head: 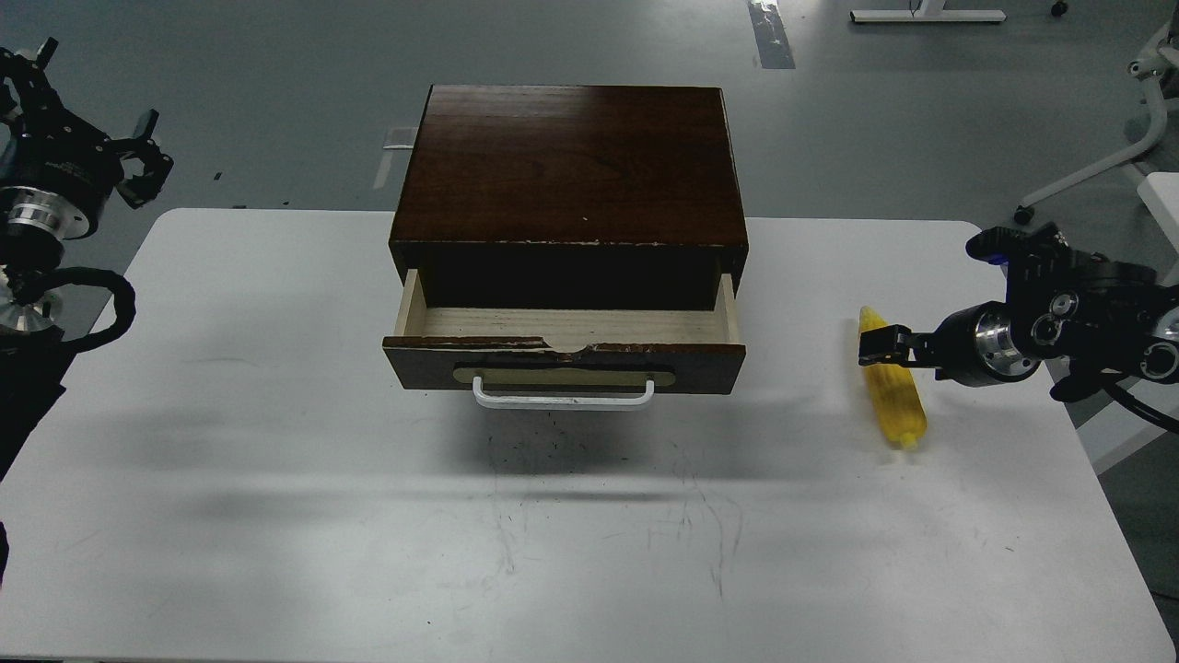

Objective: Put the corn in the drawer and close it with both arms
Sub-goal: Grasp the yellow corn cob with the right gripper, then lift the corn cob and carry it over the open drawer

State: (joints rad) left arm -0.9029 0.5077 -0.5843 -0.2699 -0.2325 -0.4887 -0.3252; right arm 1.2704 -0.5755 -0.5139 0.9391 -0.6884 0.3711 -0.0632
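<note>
The yellow corn [895, 405] lies on the white table [276, 479], right of the cabinet, pointed end away from me. The drawer [571, 324] is pulled out of the dark wooden cabinet [571, 166]. Its pale wood inside is empty and its white handle [564, 399] faces me. My right gripper [877, 347] comes in from the right and sits over the corn's far half. It looks dark and small, so I cannot tell its fingers apart. My left gripper [150, 147] is open and empty, raised beyond the table's far left corner.
The cabinet stands at the table's back middle. White chair legs [1087, 175] and a white edge [1162, 198] stand on the grey floor beyond the right side. My right arm's thick joints [1078, 327] hang over the table's right edge.
</note>
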